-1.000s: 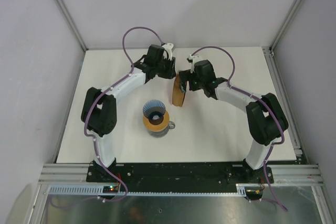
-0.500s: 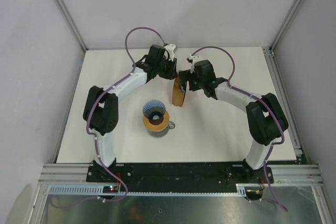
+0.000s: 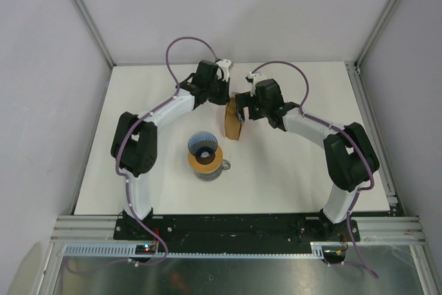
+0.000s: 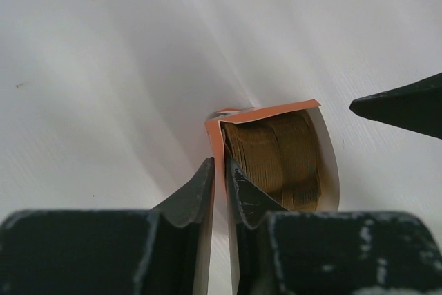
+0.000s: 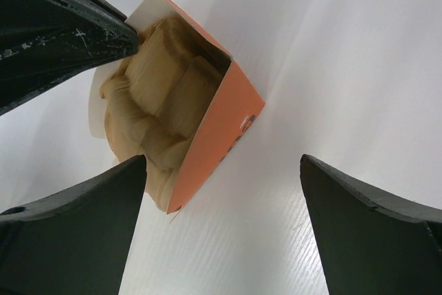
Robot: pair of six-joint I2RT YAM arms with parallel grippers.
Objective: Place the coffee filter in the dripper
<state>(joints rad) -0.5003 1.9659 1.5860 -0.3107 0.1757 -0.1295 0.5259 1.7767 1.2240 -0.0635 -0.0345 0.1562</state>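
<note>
At the table's (image 3: 297,170) back centre, we see the left end effector (image 4: 219,174) pinching the orange wall of the packet (image 4: 266,112), with one finger inside beside the stacked filters (image 4: 276,153). The right end effector (image 5: 222,164) is spread wide, facing the packet's open mouth. The dripper (image 3: 204,144) sits on the carafe (image 3: 208,169), apart from the packet and nearer the bases.

Dripper (image 3: 204,144): small blue see-through cone with ribbed sides, mouth up, dark hole at centre. It sits upright on a tan-orange ring (image 3: 215,163) atop a glass jug (image 3: 209,174), mid-worktop (image 3: 290,177), somewhat toward the near edge.

Coffee filters (image 4: 276,153): tan ribbed papers, stacked inside an open orange packet (image 3: 235,124). The packet stands on edge near the dripper on its far-right side, not touching it.
</note>
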